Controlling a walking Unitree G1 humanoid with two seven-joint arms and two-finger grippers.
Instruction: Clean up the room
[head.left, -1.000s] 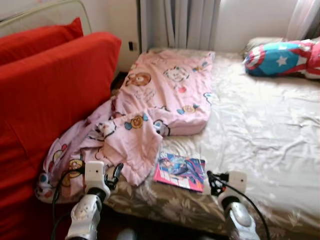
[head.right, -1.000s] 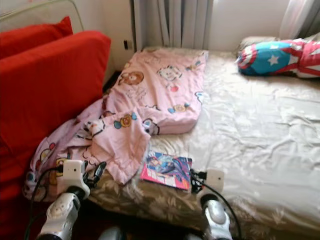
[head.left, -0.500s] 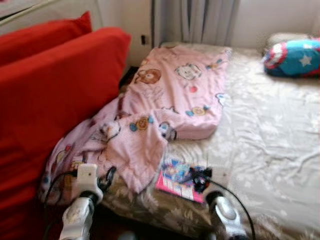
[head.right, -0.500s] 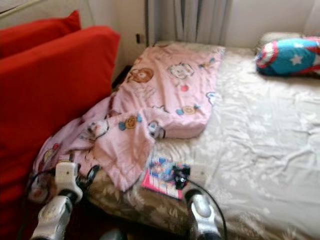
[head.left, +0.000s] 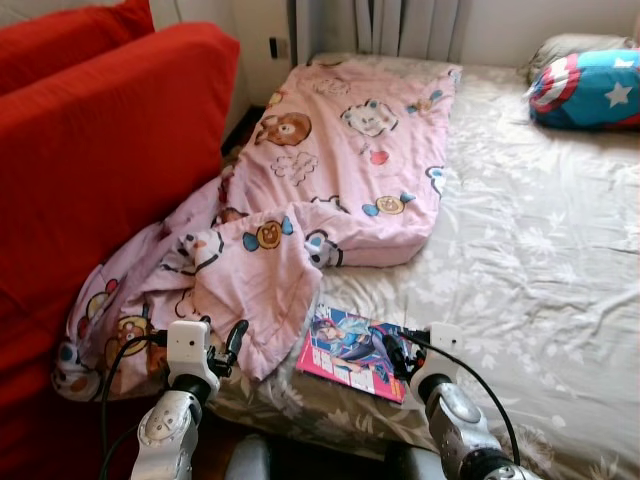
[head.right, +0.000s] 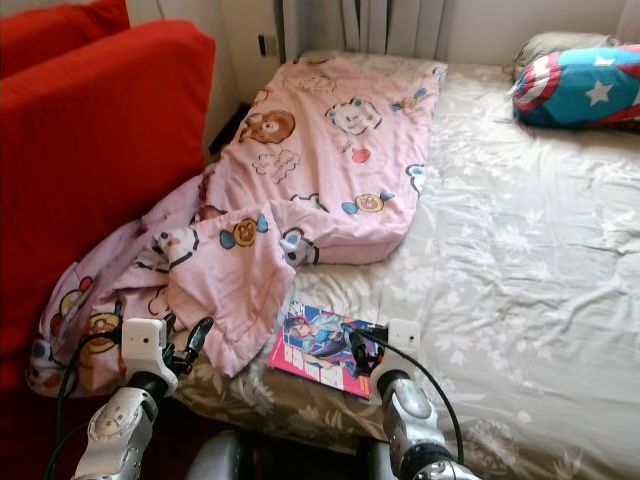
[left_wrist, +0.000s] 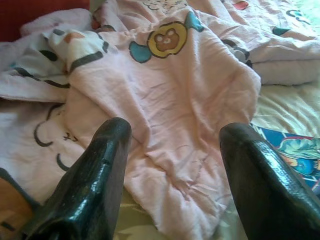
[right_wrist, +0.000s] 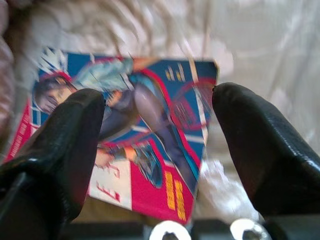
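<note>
Comic book (head.left: 352, 352) lies flat at near edge of bed (head.left: 520, 260), beside pink blanket (head.left: 330, 180). Right end effector (right_wrist: 159, 150) open, fingers spread over its cover. Left end effector (left_wrist: 175, 165) open, above blanket.

We note a red sofa (head.left: 90, 170) along the left, its back rising beside the bed (head.left: 540, 250). The bed wears a pale beige sheet with a faint floral print, creased across the middle. At the far right corner lies a star-and-stripe cushion (head.left: 588, 88) in blue, red and white, with a pale pillow (head.left: 570, 45) just behind it. Grey curtains (head.left: 400, 25) hang at the head. A dark wall outlet (head.left: 273, 47) sits beside them.
</note>
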